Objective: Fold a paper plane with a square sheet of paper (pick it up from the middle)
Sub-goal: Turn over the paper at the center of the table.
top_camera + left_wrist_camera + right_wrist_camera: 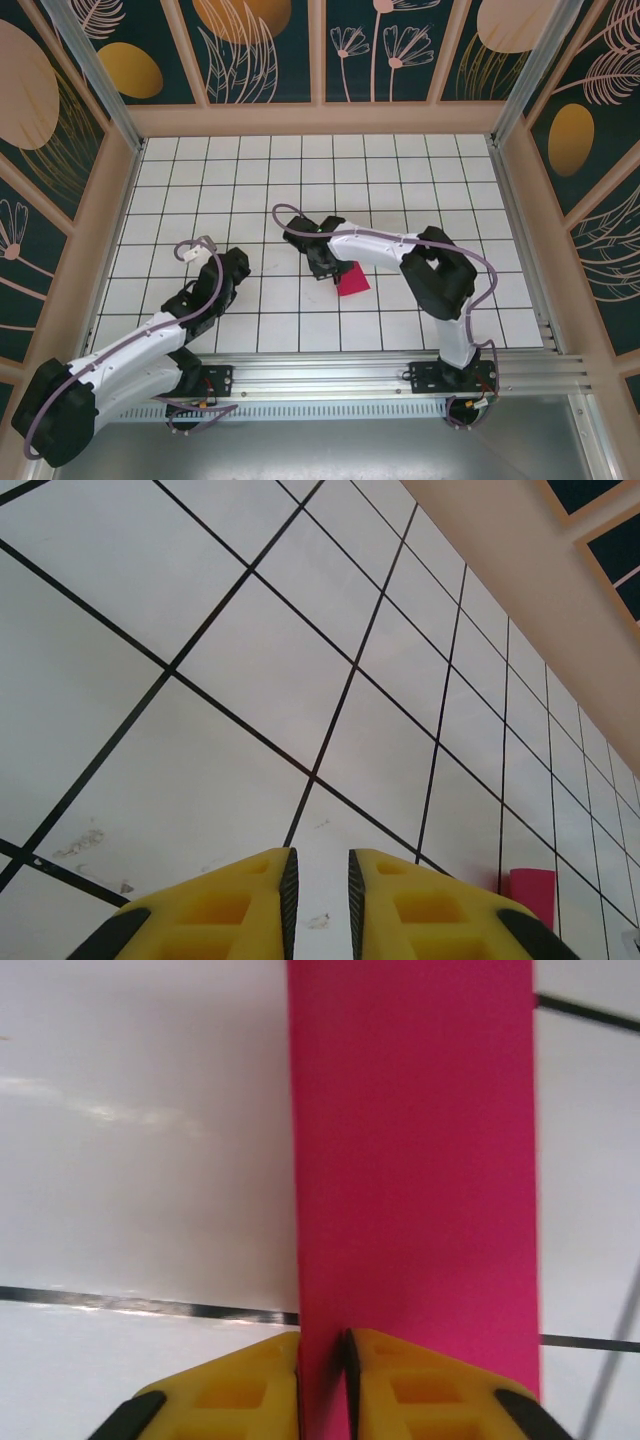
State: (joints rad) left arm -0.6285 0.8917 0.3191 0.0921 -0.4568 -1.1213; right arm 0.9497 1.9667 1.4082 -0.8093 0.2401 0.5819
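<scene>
**Pink paper (415,1160) set in the narrow gap of the right gripper (322,1370)**

From the overhead camera, the paper is seen lying on the white tiled table (400,180), near the middle and towards the near edge. Its left part is hidden beneath the right gripper. In the right wrist view it is shown as a narrow, straight-edged strip running away from the fingers. Its near end fills the slim gap between the two yellow fingertips (250,1385). Whether the strip is pinched or merely straddled cannot be told.

The left gripper (318,890) is held low over bare tiles, well apart from the paper and to its left. Its jaws are parted by a narrow gap through which the table is seen, and nothing is grasped. A small part of the pink paper is seen at the lower right of the left wrist view.
</scene>
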